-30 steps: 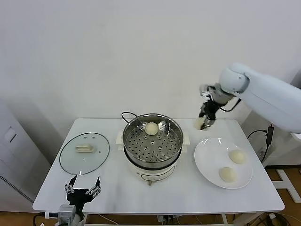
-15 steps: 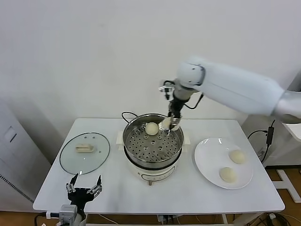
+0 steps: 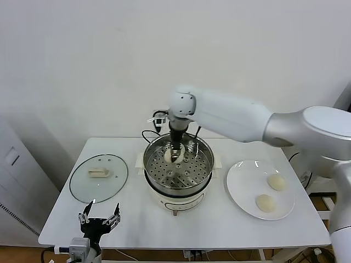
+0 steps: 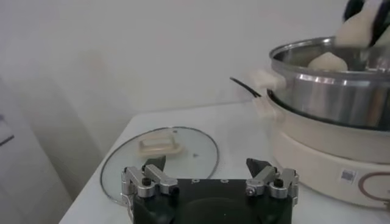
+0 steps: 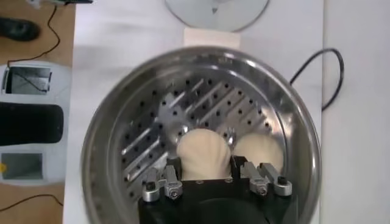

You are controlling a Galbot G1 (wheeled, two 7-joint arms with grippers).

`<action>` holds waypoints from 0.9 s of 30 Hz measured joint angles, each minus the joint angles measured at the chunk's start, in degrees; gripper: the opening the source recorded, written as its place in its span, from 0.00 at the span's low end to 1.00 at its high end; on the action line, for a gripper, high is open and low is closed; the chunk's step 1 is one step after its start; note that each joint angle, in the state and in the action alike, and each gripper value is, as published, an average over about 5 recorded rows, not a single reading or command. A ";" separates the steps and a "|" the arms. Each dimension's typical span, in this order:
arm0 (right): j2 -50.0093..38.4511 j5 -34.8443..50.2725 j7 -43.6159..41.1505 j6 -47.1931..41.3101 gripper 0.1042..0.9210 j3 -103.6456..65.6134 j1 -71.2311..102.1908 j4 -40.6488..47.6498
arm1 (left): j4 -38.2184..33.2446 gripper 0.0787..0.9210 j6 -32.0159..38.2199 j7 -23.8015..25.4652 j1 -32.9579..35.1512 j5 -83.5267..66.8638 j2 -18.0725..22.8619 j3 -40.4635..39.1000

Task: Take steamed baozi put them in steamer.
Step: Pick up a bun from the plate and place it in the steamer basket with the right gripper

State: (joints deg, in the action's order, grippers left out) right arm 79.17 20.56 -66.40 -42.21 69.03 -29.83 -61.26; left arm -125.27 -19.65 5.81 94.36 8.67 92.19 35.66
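Light was even and bright in the head view, with soft, faint shadows under the steamer [image 3: 177, 164] and the plate [image 3: 241, 189] on the white table [image 3: 219, 227]. The steel wall of the steamer carried glare streaks (strongest in the right wrist view, across the perforated floor). The left wrist view was dimmer and hazy, its glass lid [image 4: 159, 159] and the wall behind soft; the near gripper body there was dark and underlit.

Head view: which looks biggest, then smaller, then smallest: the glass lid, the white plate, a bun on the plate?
1. White plate
2. Glass lid, nearly as big
3. Bun, clearly the smallest
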 measured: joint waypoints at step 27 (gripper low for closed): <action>4.14 -3.61 0.81 0.01 0.87 -1.56 3.66 3.50 | -1.00 0.88 -0.11 -0.36 -0.09 -0.06 0.00 -0.42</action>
State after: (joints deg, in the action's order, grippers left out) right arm 83.32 16.95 -65.58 -42.19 67.47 -26.17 -57.76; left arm -126.27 -19.75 5.45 94.27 8.61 92.19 35.24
